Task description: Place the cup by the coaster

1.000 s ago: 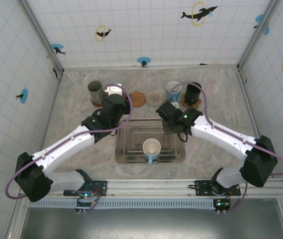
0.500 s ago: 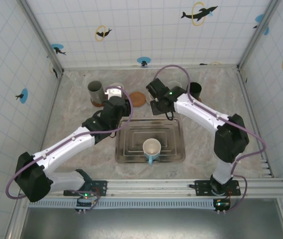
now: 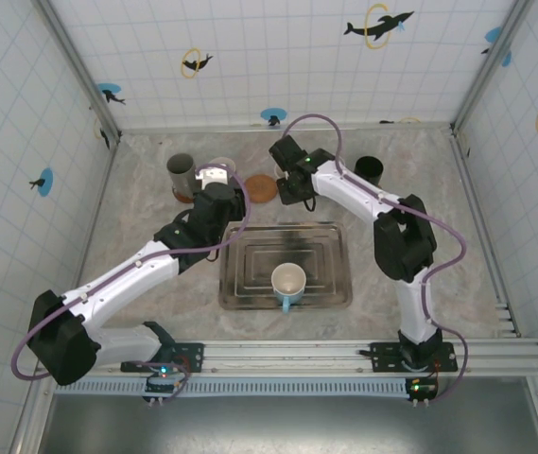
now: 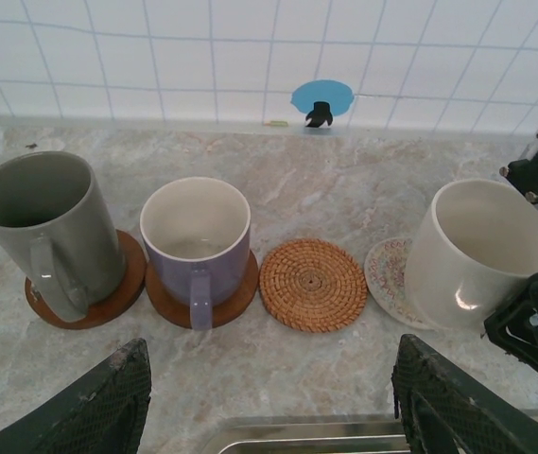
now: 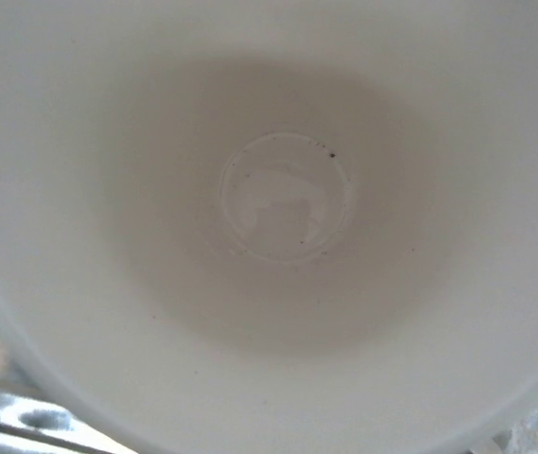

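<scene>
Top external view has the steel tray (image 3: 342,274) at the near middle holding one mug (image 3: 288,282), the right arm (image 3: 358,196) stretched far and left with its elbow folded, and the left arm (image 3: 127,279) reaching to the far row. The right gripper (image 3: 297,187) is clamped on the white cup (image 4: 481,251), which is tilted over the patterned coaster (image 4: 382,270), just right of the bare woven coaster (image 4: 312,284); the left gripper (image 4: 270,369) hovers near, fingers spread and empty. Placement looks nearly done: levelling the cup and letting go remain.
</scene>
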Controlling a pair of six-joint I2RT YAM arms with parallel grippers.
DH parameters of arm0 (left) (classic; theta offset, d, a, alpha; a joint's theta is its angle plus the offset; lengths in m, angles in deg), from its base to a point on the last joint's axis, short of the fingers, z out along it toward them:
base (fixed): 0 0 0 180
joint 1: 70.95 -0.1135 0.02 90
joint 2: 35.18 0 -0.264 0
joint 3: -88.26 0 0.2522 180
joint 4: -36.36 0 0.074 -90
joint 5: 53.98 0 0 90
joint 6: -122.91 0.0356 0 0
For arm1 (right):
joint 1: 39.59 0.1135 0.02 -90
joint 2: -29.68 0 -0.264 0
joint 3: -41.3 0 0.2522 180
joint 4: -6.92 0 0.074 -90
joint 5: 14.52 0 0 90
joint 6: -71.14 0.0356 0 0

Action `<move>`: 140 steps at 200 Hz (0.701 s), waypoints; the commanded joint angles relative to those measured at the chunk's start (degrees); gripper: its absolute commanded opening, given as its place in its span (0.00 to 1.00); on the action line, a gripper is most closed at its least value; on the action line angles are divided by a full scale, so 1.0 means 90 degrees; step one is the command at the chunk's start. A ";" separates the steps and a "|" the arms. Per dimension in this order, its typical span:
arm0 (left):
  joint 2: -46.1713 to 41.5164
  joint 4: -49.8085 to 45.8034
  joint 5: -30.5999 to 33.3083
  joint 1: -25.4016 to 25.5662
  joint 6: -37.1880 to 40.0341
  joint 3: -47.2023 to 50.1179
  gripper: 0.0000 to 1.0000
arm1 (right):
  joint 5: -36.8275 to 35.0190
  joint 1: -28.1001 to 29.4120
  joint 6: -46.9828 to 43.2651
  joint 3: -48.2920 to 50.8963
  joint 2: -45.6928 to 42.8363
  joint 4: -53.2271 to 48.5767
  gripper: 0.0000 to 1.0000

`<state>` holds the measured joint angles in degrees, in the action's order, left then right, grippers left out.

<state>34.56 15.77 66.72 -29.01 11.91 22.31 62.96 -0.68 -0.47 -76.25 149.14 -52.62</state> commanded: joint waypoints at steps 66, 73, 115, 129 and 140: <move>-0.0141 -0.0031 0.0046 -0.0157 -0.0024 0.0115 0.67 | 0.0123 -0.0309 -0.0088 -0.0754 0.0480 0.0326 0.00; -0.0131 -0.0028 0.0041 -0.0167 -0.0035 0.0110 0.67 | 0.0130 -0.0327 -0.0088 -0.0797 0.0519 0.0331 0.00; -0.0025 0.0072 -0.0029 -0.0206 -0.0050 0.0113 0.67 | 0.0225 -0.0422 -0.0069 -0.1057 0.0791 0.0287 0.00; 0.0048 0.0056 -0.0011 -0.0230 -0.0092 0.0071 0.67 | 0.0303 -0.0471 -0.0043 -0.1131 0.0888 0.0263 0.00; 0.0063 0.0050 0.0007 -0.0250 -0.0135 0.0066 0.66 | 0.0354 -0.0495 -0.0017 -0.1170 0.0949 0.0281 0.00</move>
<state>34.65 15.81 66.52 -30.59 11.83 22.84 65.34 -4.35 -0.68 -82.70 156.24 -52.10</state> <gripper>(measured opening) 0.669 0.152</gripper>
